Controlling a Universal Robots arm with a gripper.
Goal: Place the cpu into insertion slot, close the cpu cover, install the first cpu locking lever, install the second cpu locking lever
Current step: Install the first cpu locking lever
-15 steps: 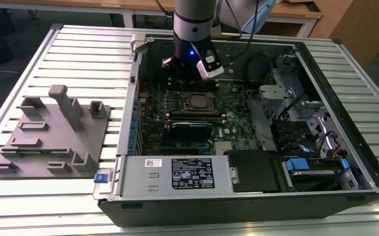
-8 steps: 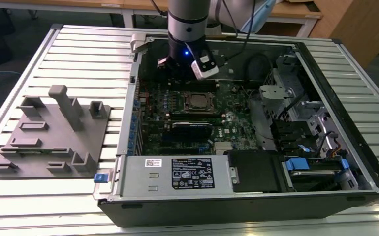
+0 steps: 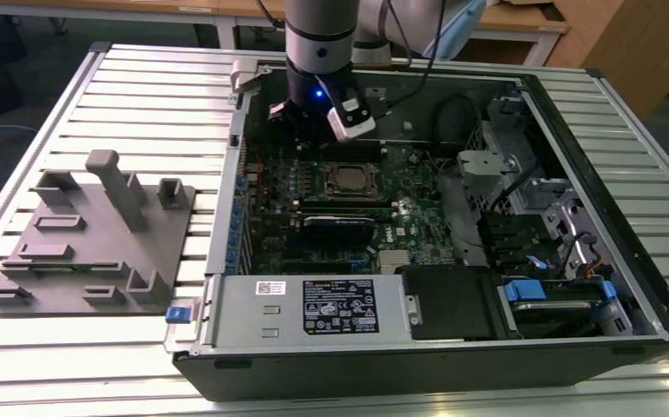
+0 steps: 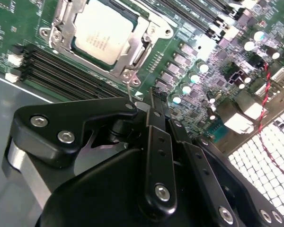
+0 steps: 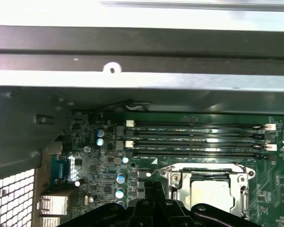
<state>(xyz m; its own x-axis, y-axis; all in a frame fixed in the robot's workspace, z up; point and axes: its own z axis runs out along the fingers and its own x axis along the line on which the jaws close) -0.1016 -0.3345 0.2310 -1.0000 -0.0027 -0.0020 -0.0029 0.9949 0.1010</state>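
Observation:
The cpu (image 4: 100, 34) lies flat in the insertion slot (image 3: 347, 182) on the green board, its pale metal top showing through the window of the cpu cover (image 4: 141, 49). The silver cover frame lies down around the chip. My black gripper (image 4: 152, 93) hovers just off one corner of the socket, jaws together with nothing seen between them. A thin wire locking lever (image 4: 128, 88) stands up beside the fingertips, touching or apart I cannot tell. In the first wrist view the cpu (image 5: 212, 195) and its frame sit close beside the gripper (image 5: 151, 190). In the exterior view the gripper (image 3: 311, 130) hangs over the board at the far side of the socket.
The open computer case (image 3: 612, 217) lies on a slatted table. A grey box with a label (image 3: 311, 304) fills its near side. Long memory slots (image 5: 194, 137) run beside the socket, under the case wall (image 5: 132, 52). A grey fixture plate (image 3: 91, 234) stands at the exterior view's left.

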